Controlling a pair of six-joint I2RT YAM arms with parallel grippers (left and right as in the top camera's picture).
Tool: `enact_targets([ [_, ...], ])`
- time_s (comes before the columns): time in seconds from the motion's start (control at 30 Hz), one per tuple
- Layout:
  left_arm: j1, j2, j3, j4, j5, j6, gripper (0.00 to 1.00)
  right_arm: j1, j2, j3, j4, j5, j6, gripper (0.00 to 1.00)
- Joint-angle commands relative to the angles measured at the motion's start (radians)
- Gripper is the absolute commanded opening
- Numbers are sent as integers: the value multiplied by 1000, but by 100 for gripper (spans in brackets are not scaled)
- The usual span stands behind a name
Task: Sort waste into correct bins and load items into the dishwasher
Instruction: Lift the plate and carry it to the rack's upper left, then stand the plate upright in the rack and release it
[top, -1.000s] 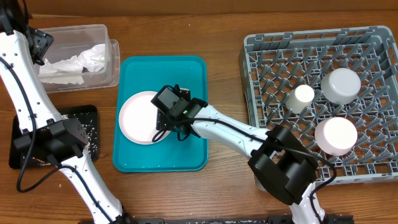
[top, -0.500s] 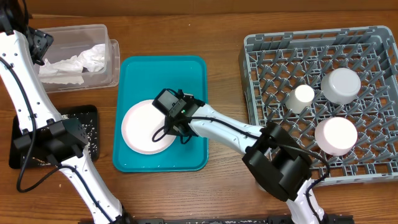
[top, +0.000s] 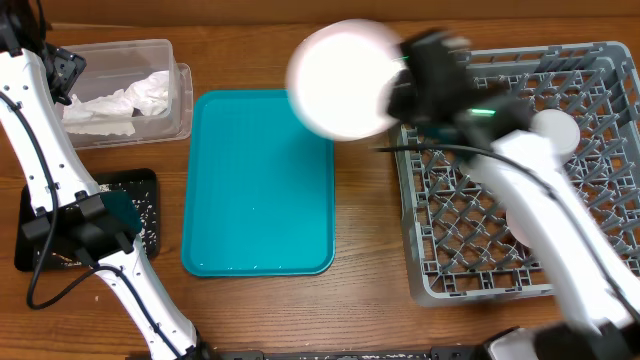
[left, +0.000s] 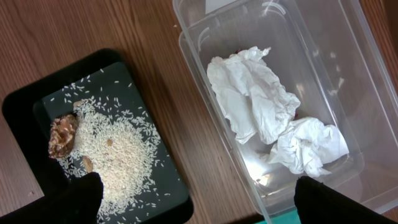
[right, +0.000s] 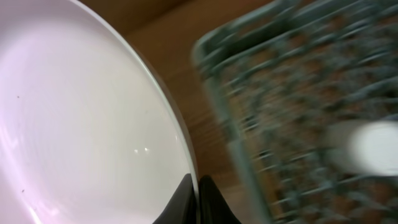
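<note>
My right gripper (top: 398, 92) is shut on the rim of the white round plate (top: 345, 78). It holds the plate in the air between the teal tray and the grey dish rack (top: 470, 250). The right wrist view shows both fingertips (right: 196, 198) pinching the plate (right: 81, 124) at its edge, with the blurred rack (right: 298, 93) to the right. My left gripper (left: 199, 211) is open and empty, high above the black tray (left: 25, 106) of rice (left: 118, 149) and the clear tub (left: 323, 56) of crumpled napkins (left: 255, 102).
The teal serving tray (top: 258, 180) lies bare at the table's middle. A white bowl (top: 556, 130) stands in the rack, partly behind my right arm. A brown food bit (left: 62, 134) lies beside the rice. My left arm runs along the left edge.
My right gripper shut on the plate's rim on the teal tray, then lifted it up and right toward the rack. The left arm has not moved.
</note>
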Motion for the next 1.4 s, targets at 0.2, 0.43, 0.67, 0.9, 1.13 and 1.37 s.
enact_targets([
  [0.2, -7, -24, 18, -2, -17, -17, 100, -208, -22, -32, -79, 364, -124, 4],
  [0.43, -6, -24, 18, -2, -17, -17, 100, -207, 66, -100, 19, 583, -148, 4],
  [0.67, -7, -24, 18, -2, -17, -17, 100, -196, 167, -100, 45, 651, -158, 4],
  [0.9, -7, -24, 18, -2, -17, -17, 100, -190, 232, -100, 45, 645, -157, 4],
  [1.13, -7, -24, 18, -2, -17, -17, 100, -129, 231, -99, 45, 640, -188, 12],
  [1.37, -7, -24, 18, -2, -17, -17, 100, -62, 217, -27, -30, 621, -189, 46],
])
